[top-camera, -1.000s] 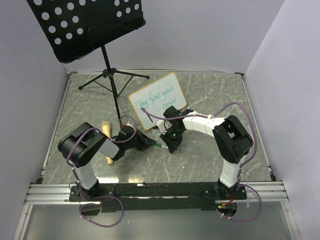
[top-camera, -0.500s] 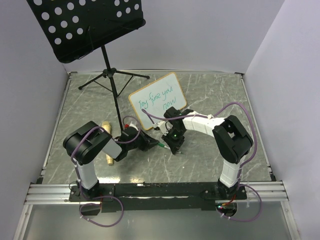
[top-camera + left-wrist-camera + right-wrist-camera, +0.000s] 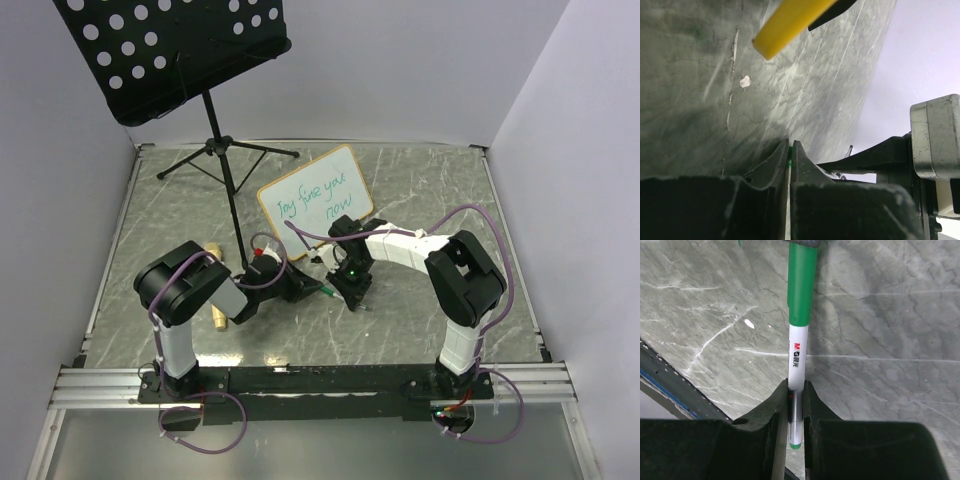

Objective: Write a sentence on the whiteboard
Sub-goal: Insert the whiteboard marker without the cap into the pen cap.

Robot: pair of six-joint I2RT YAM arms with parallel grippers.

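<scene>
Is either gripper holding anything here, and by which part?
The right gripper clamps a green and white marker by its white barrel, near the tail. The left gripper is shut on the marker's green end, seemingly the cap.

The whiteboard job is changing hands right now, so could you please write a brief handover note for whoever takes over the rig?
Left gripper: shut, pinching the green cap end of the marker.
Right gripper: shut on the marker's white barrel, low over the table.
Whiteboard: on the table just beyond both grippers, right of the music stand.
Done: two lines of green handwriting are on the board.
Left: probably only sorting out the cap and setting the marker down. Check that the sentence reads as complete.
</scene>
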